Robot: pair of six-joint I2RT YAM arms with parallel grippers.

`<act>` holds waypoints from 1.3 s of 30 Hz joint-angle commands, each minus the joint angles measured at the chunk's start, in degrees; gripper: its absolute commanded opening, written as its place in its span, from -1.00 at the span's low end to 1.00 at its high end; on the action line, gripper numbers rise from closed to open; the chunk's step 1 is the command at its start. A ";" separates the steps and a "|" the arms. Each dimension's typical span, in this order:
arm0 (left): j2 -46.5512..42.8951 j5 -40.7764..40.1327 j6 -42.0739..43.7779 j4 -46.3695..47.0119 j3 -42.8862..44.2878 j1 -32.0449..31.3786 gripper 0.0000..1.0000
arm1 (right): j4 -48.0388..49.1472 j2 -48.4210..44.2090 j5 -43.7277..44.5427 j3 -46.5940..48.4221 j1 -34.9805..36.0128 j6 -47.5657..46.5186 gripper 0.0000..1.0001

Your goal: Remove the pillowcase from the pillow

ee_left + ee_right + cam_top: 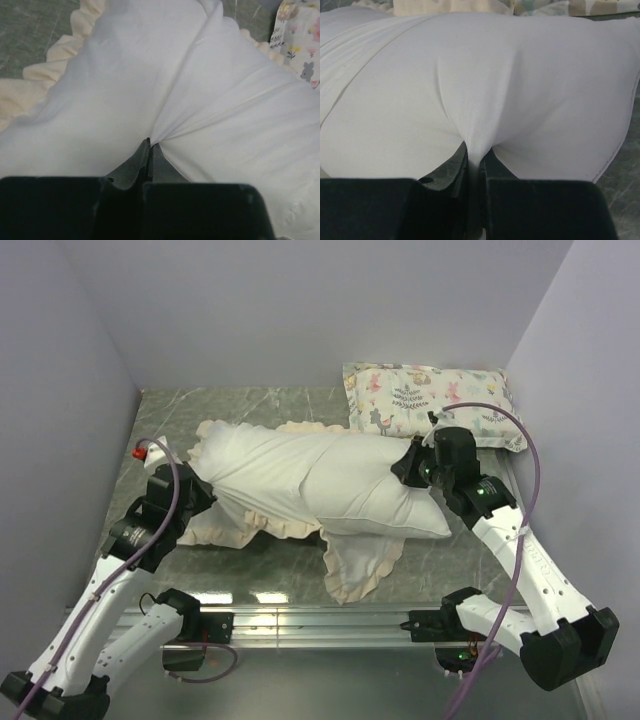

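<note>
The pillowcase (255, 465) lies inside out across the table, its white lining up and its cream frill (355, 565) spread around it. The plain white pillow (395, 508) sticks out of its right end. My left gripper (197, 485) is at the left end, shut on a pinch of the white lining (165, 100). My right gripper (407, 468) is at the right end, shut on a fold of the pillow (485, 90). The lining's edge (365, 50) lies over the pillow at left in the right wrist view.
A pastel animal-print pillow (430, 400) lies at the back right against the wall, close behind my right gripper; it also shows in the left wrist view (300, 40). The marble tabletop (250, 405) is walled at the back and both sides. A metal rail (300, 625) runs along the near edge.
</note>
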 commanded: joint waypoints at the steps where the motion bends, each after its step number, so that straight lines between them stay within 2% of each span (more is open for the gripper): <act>1: 3.49 -1.65 6.50 0.90 2.28 2.15 -0.99 | 2.84 -3.87 5.11 2.93 -0.82 -3.03 -1.00; 6: 6.22 7.56 8.96 7.57 1.22 2.15 -0.99 | 2.23 -1.86 10.03 3.02 5.78 -3.82 -1.00; 7: 7.62 9.41 9.31 7.75 2.01 1.98 -0.90 | 2.32 -1.50 10.38 3.11 7.00 -3.64 -1.00; 9: 7.99 14.25 10.36 8.63 2.54 1.11 -0.53 | 2.49 -0.45 11.52 3.19 7.89 -3.38 -1.00; 10: 7.38 14.87 10.37 9.07 3.07 -0.82 -0.04 | 2.41 -0.10 11.44 3.28 8.16 -3.29 -1.00; 13: 6.23 16.02 11.24 7.94 4.64 -6.34 0.45 | 2.14 1.31 11.96 4.34 8.51 -2.94 -1.00; 17: 6.85 13.74 9.23 3.89 4.66 -14.09 0.50 | 2.41 2.37 12.14 5.13 8.77 -2.68 -1.00; 22: 5.71 7.78 2.38 1.96 -1.13 -22.26 0.48 | 2.85 3.16 12.23 5.13 8.95 -2.50 -1.00; 28: 4.38 0.39 -5.44 -0.86 -4.14 -27.98 0.46 | 2.85 3.42 12.58 4.95 9.30 -2.50 -1.00; 37: 9.21 -0.68 -8.88 3.26 -7.65 -32.03 0.45 | 2.58 2.54 13.29 4.60 9.39 -2.67 -1.00; 39: 9.66 -3.21 -9.67 3.01 -8.18 -32.04 0.42 | 2.58 2.54 13.11 4.51 9.39 -2.76 -1.00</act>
